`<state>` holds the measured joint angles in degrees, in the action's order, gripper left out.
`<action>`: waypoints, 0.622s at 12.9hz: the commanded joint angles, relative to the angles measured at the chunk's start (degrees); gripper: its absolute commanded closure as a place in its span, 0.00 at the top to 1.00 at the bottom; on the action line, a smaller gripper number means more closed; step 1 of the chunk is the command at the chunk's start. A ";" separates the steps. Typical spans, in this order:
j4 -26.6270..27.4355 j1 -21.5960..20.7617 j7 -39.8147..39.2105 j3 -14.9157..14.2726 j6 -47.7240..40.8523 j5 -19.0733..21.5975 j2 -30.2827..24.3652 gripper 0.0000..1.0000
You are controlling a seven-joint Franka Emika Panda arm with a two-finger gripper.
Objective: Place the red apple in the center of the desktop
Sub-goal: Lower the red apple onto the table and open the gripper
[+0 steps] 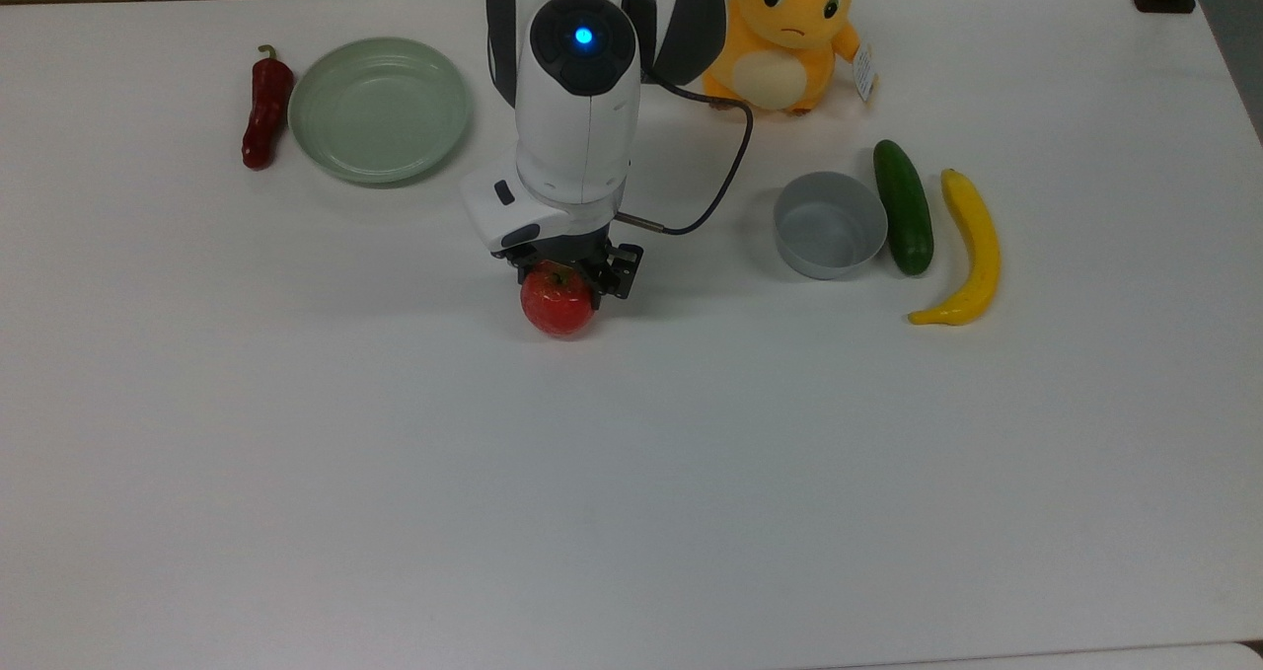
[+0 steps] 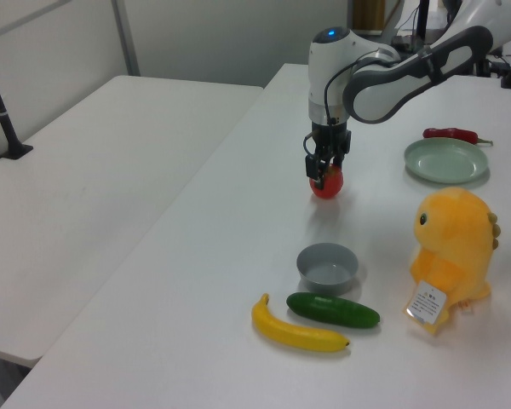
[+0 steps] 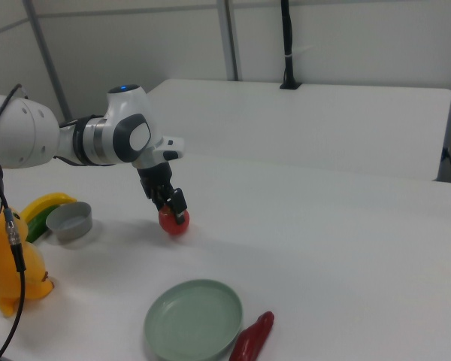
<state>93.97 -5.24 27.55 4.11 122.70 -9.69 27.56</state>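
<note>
Placement step: black two-finger tool (image 1: 564, 277) clamps the round glossy red apple (image 1: 558, 303) low over, perhaps touching, the plain white surface (image 1: 631, 473), well apart from the grey round bowl (image 1: 829, 224). Confirm contact, release gently, lift vertically.

The gripper (image 1: 562, 273) covers only the apple's (image 1: 558, 307) upper edge in the top view. Beside it, whether the apple touches the desktop (image 1: 631, 473) is unclear.
</note>
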 commanded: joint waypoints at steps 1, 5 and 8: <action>0.25 -0.39 -0.74 -0.33 1.40 -0.24 0.21 1.00; -0.71 -0.30 -0.39 -0.33 0.61 0.11 -1.45 1.00; -0.63 -0.74 -0.91 0.46 -3.60 0.11 -5.75 1.00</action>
<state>92.11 -5.34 27.53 4.20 122.49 -9.69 26.21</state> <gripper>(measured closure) 0.000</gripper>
